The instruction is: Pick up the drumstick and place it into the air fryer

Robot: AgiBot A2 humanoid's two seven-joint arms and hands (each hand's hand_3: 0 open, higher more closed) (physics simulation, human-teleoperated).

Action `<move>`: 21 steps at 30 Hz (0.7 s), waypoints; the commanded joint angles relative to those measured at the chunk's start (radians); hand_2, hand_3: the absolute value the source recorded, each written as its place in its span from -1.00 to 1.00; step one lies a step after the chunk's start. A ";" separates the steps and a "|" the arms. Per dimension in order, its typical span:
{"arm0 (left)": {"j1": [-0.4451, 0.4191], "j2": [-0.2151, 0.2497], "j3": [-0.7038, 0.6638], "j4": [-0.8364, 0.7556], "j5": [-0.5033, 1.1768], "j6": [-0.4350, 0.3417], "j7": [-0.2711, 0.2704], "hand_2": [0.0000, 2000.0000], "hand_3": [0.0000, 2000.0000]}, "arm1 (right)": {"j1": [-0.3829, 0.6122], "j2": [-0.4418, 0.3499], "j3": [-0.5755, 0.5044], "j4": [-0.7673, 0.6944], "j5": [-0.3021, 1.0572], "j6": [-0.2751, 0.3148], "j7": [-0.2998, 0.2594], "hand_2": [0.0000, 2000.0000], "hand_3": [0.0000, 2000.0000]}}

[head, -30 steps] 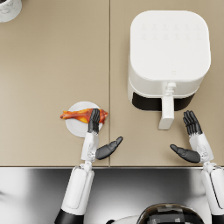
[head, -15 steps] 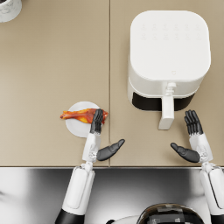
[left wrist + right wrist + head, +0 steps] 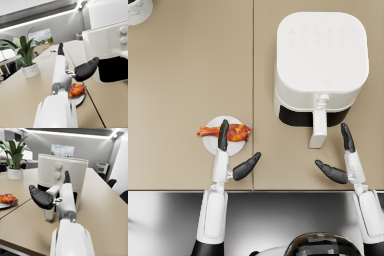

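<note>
A browned drumstick (image 3: 230, 132) lies across a small white plate (image 3: 210, 142) on the tan counter; it also shows in the left wrist view (image 3: 76, 89) and the right wrist view (image 3: 8, 199). My left hand (image 3: 228, 155) hovers over the plate with fingers stretched above the drumstick and thumb spread out, holding nothing. The white air fryer (image 3: 320, 65) stands at the right with its drawer handle (image 3: 318, 127) facing me. My right hand (image 3: 343, 160) is open just in front of the handle, empty.
A potted plant's white pot (image 3: 138, 10) sits at the far left corner, seen with its leaves in the left wrist view (image 3: 30, 70). A counter seam (image 3: 253, 75) runs between plate and fryer. The counter's front edge (image 3: 278, 190) lies below the hands.
My left hand has slid to the left over the plate. The right hand has barely shifted. The drumstick has not moved.
</note>
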 commanded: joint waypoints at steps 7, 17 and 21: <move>0.056 0.022 -0.046 0.034 0.315 0.000 0.000 -1.00 -1.00 | -0.009 -0.013 -0.017 -0.039 0.019 0.000 0.000 -1.00 -1.00; 0.117 0.037 -0.106 0.090 0.768 -0.316 -0.124 -1.00 -1.00 | -0.012 -0.035 -0.013 -0.067 0.021 0.000 0.000 -1.00 -1.00; 0.140 0.041 -0.107 0.112 0.950 -0.401 -0.192 -1.00 -1.00 | -0.019 -0.041 -0.014 -0.068 0.021 0.000 0.000 -1.00 -1.00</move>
